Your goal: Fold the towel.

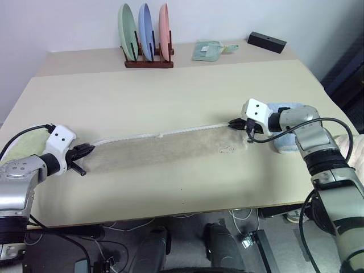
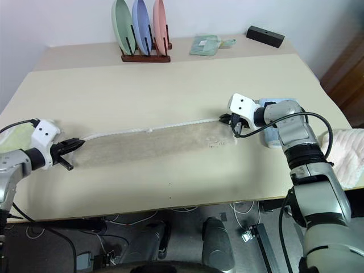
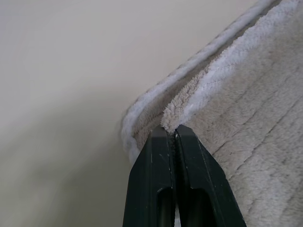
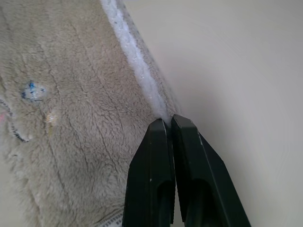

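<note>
The towel (image 1: 165,149) lay stretched in a long, narrow band across the near half of the tabletop (image 1: 170,96), its beige pile facing up and its white corded edging running along the far side. A small embroidered mark (image 1: 227,149) showed near its right end.

At the left end, the left gripper (image 1: 86,151) had its jaws pinched together on the towel's corner; in the left wrist view the black fingers (image 3: 156,184) met with only the doubled edge of the cloth between them. Just behind that gripper, at the tabletop's left edge, lay a light green towel (image 1: 23,145).

At the right end, the right gripper (image 1: 238,123) likewise had its jaws closed on the towel's far corner, right at the white edging, as the right wrist view showed with the fingers (image 4: 156,175) pressed tight together. A light blue towel (image 1: 284,125) sat just behind the right arm, partly hidden by it.

Farther back, near the wall, a wooden rack (image 1: 149,61) held three upright plates, green, blue and pink. To its right lay a pale green dustpan-like item (image 1: 209,50), and beyond that a black box (image 1: 267,42) near the far right corner.
</note>
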Available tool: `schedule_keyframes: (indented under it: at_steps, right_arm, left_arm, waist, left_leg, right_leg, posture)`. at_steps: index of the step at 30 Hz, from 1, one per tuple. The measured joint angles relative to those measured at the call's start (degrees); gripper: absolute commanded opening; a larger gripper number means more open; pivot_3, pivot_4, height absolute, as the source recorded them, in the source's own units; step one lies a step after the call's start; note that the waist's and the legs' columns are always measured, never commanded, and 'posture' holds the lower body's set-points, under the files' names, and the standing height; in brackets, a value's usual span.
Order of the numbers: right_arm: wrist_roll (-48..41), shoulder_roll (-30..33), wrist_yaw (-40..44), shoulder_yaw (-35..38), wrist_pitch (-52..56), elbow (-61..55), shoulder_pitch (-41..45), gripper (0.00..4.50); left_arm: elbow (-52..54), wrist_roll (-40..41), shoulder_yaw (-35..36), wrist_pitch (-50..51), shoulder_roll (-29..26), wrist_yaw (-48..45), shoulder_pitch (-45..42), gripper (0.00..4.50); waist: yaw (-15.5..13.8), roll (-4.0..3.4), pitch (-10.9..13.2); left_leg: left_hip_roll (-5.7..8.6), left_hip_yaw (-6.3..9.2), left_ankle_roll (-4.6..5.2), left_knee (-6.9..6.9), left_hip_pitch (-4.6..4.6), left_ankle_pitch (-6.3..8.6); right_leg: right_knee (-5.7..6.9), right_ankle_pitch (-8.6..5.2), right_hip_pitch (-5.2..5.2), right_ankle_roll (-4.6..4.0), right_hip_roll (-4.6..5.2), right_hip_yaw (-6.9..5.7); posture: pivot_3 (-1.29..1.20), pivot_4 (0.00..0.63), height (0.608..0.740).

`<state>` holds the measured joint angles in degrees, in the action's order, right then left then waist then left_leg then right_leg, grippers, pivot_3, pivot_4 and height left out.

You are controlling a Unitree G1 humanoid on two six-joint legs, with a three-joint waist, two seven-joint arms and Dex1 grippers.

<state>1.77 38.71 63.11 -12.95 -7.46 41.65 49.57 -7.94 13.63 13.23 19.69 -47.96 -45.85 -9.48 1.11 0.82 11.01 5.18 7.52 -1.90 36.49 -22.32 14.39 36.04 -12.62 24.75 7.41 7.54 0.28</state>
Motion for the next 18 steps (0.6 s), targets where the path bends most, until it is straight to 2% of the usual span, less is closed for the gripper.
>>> schedule_keyframes:
  at_steps: [1,3,5,8,12,15,18]
  right_arm:
    - [0.27,-0.25,-0.49,0.01,-0.4,0.78,0.2,0.03]
    - [0.36,-0.68,-1.54,0.25,-0.24,1.47,0.35,0.63]
    - [0.31,-0.82,-2.25,0.71,0.82,1.3,0.36,1.36]
    - [0.36,-0.51,-4.67,2.08,1.51,-0.07,0.01,2.86]
    - [-0.21,1.27,-8.54,5.94,4.96,-7.19,-2.91,2.86]
    - [-4.34,2.84,-10.19,11.53,13.88,-17.94,-8.47,2.86]
    - [-10.62,3.26,-10.25,16.54,25.43,-28.13,-14.17,3.7]
  left_arm:
    - [-0.03,0.05,-0.11,-0.01,0.22,0.1,-0.07,0.29]
    - [-0.13,0.63,-0.03,0.12,1.08,0.63,-0.22,0.96]
    - [-0.19,0.87,0.58,0.35,2.05,1.92,-0.16,1.89]
    - [-0.03,0.9,2.89,0.52,2.82,4.94,0.4,3.42]
    - [3.25,3.6,8.96,1.3,6.42,9.24,2.64,3.42]
    - [9.71,6.14,12.97,2.1,8.96,12.29,5.41,3.42]
    - [16.13,7.81,14.5,3.49,9.84,13.8,6.9,3.48]
  waist:
    - [0.01,0.0,0.0]
    - [0.01,0.0,0.0]
    - [0.01,0.0,0.0]
    - [0.03,0.0,0.0]
    - [-0.09,0.0,0.0]
    - [-0.4,0.01,-0.01]
    - [-0.62,0.02,-0.01]
  left_leg:
    - [0.0,0.0,0.0,0.0,0.0,0.0]
    - [0.0,0.01,0.0,0.0,0.0,0.0]
    - [0.0,0.07,0.0,0.0,0.0,0.0]
    - [0.0,0.12,0.0,-0.01,0.0,0.0]
    - [0.0,0.14,0.0,-0.02,-0.01,0.0]
    - [0.0,0.18,0.0,0.01,-0.05,0.0]
    - [0.0,0.22,0.0,0.07,-0.05,0.0]
  right_leg:
    - [0.0,0.0,0.0,0.0,0.0,0.0]
    - [0.01,0.0,0.01,0.0,0.0,0.01]
    - [0.01,0.0,0.01,0.0,0.0,0.01]
    - [0.04,0.0,0.05,0.0,0.0,0.05]
    - [0.03,0.0,0.07,0.0,0.02,0.07]
    - [0.02,0.01,0.05,0.01,0.02,0.07]
    - [0.02,0.01,-0.02,0.01,0.02,0.07]
  posture:
    - [0.0,0.15,0.737]
    - [0.0,0.15,0.737]
    - [0.0,0.15,0.737]
    - [0.0,0.15,0.737]
    - [0.0,0.15,0.737]
    - [0.0,0.15,0.737]
    - [0.0,0.15,0.737]
